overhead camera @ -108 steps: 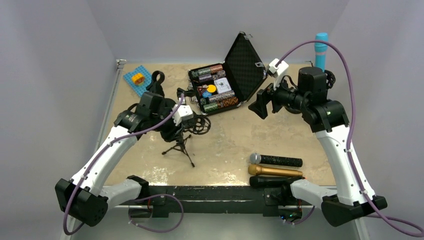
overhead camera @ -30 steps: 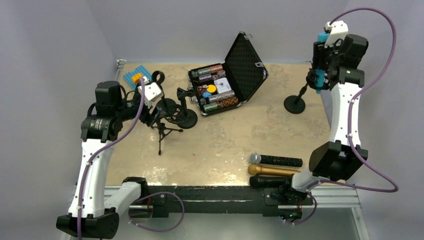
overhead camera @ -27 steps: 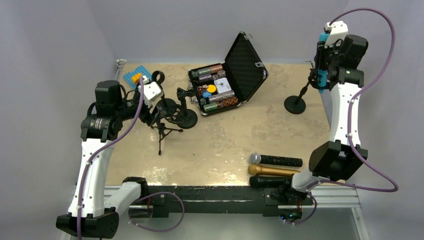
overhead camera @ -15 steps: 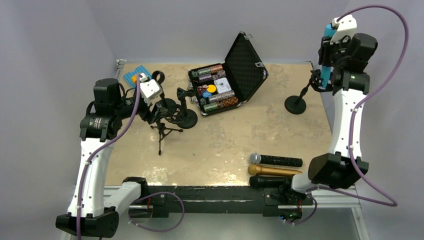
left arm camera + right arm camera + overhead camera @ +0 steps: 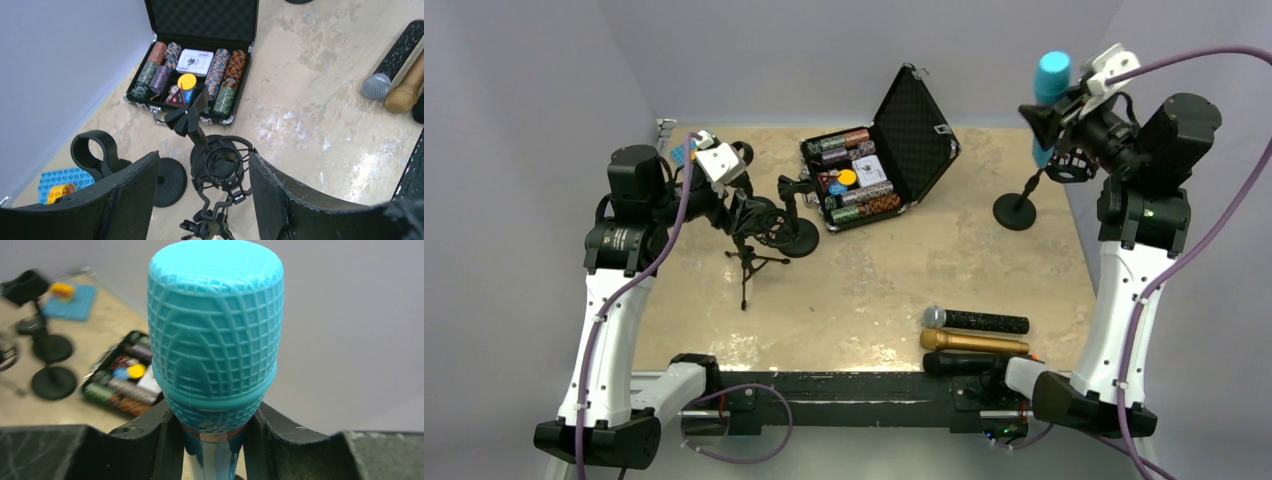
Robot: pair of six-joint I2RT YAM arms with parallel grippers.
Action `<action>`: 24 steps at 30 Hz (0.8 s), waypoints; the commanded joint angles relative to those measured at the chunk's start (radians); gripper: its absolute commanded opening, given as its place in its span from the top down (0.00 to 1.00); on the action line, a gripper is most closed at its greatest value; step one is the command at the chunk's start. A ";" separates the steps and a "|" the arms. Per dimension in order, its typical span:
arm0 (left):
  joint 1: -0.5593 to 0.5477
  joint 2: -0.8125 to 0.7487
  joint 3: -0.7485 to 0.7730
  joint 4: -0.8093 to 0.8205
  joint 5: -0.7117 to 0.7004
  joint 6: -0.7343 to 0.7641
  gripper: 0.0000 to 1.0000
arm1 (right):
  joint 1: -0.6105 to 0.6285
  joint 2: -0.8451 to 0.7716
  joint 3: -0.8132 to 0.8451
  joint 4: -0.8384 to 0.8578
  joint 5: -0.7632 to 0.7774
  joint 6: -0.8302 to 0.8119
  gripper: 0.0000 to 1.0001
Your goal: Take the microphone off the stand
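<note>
Grips the turquoise microphone (image 5: 215,325) with the right fingers (image 5: 150,440), one on each side of the neck, just under the round head. Holds it high at the far right of the counter (image 5: 964,270), slightly tilted, above the black stand (image 5: 1016,210) with the round flat base. Cannot tell from above about the lower end: free of the clip or not.

Probably rather light and stiff. Hard grille head with a raised lattice pattern, matte and a little rough; below it a smooth, glossy handle, likely slippery. Better to grip right under the wide head, as here, to let its shoulder sit on the fingers and stop any sliding down. Needs a straight pull along the handle, to avoid tipping the thin stand sideways. Does not look fragile, but should not be dropped on the hard, stone-patterned counter.

Holds the left fingers (image 5: 125,200) spread apart, with nothing between them, over a black shock mount (image 5: 220,165) on a small tripod. Nearby, an open case (image 5: 864,185) full of poker chips, with a foam-lined lid standing up, and three more microphones (image 5: 974,342) lying side by side near the front edge: speckled, gold and black.
</note>
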 commanded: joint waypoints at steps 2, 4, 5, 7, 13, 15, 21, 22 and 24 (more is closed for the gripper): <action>-0.008 -0.001 0.086 0.099 0.090 -0.101 0.29 | 0.137 -0.001 -0.005 -0.441 -0.267 -0.401 0.95; -0.012 -0.004 0.121 0.075 0.109 -0.100 0.29 | 0.253 -0.003 -0.046 -0.632 -0.176 -0.619 0.99; -0.016 -0.009 0.138 0.057 0.118 -0.090 0.29 | 0.320 -0.006 -0.087 -0.683 -0.127 -0.695 1.00; -0.038 -0.027 0.153 0.030 0.131 -0.060 0.29 | 0.397 -0.017 -0.200 -0.713 -0.035 -0.781 1.00; -0.076 -0.097 0.132 0.077 0.178 -0.135 0.27 | 0.444 0.005 -0.516 -0.729 0.304 -1.002 1.00; -0.082 -0.107 0.125 0.025 0.181 -0.087 0.26 | 0.432 0.007 -0.612 -0.729 0.380 -1.076 1.00; -0.086 -0.072 0.120 -0.157 0.116 0.118 0.27 | 0.375 0.085 -0.730 -0.742 0.382 -1.223 1.00; -0.086 -0.057 0.130 -0.169 0.101 0.120 0.27 | 0.368 0.111 -0.731 -0.744 0.378 -1.235 1.00; -0.087 -0.040 0.152 -0.187 0.077 0.119 0.28 | 0.367 0.167 -0.743 -0.721 0.411 -1.255 1.00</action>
